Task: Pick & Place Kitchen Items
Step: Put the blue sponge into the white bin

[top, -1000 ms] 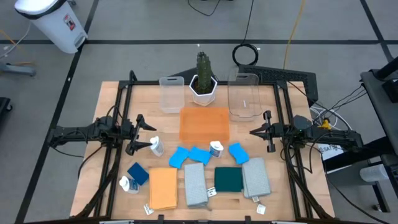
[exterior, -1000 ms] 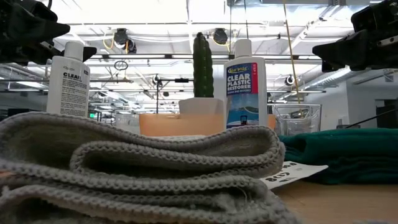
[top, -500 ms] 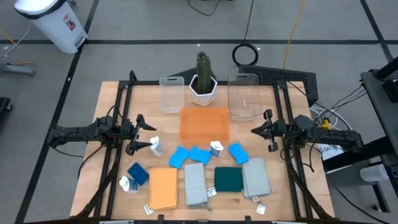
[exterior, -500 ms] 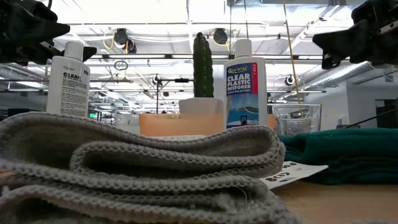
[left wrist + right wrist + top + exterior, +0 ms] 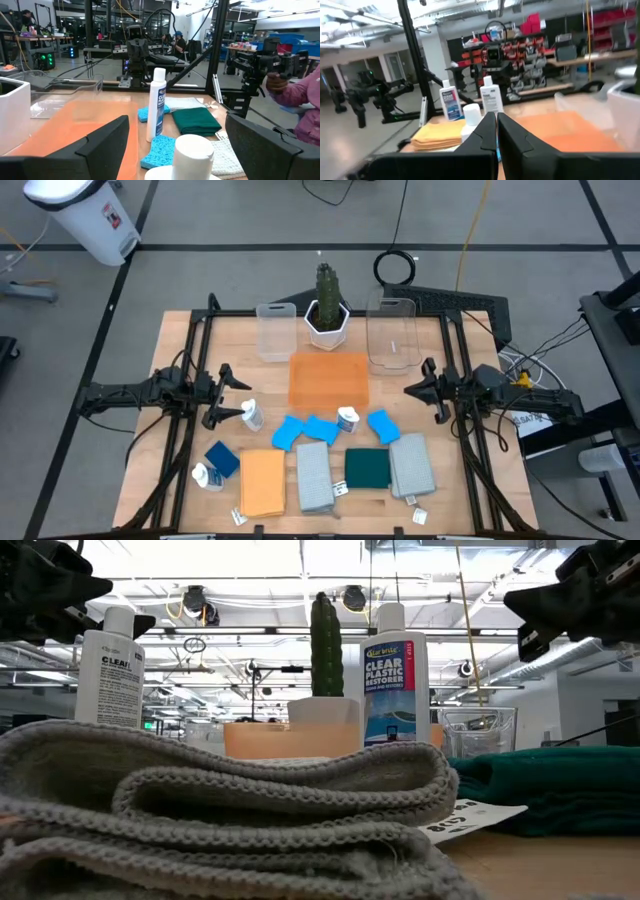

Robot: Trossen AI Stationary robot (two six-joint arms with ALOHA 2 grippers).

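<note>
Blue sponges (image 5: 320, 428), small white bottles (image 5: 347, 419) and folded cloths, orange (image 5: 262, 482), grey (image 5: 313, 476), dark green (image 5: 367, 468) and grey (image 5: 411, 464), lie on the near half of the wooden table. My left gripper (image 5: 238, 397) hovers open at the left, pointing level toward the table's middle. A white bottle (image 5: 192, 150) stands just below and between its fingers, untouched. My right gripper (image 5: 410, 390) hovers shut at the right, above the table, and holds nothing. The low view shows both grippers high up, the left (image 5: 90, 590) and the right (image 5: 530, 615).
A flat orange tray (image 5: 328, 380) lies mid-table. Behind it stand two clear bins (image 5: 276, 332) (image 5: 391, 335) with a cactus in a white pot (image 5: 327, 315) between them. Black frame rails (image 5: 195, 360) run along both table sides. A person's sleeve (image 5: 310, 85) shows beyond the table.
My right gripper has rolled about the line it points along and tipped slightly upward, staying in place and shut.
</note>
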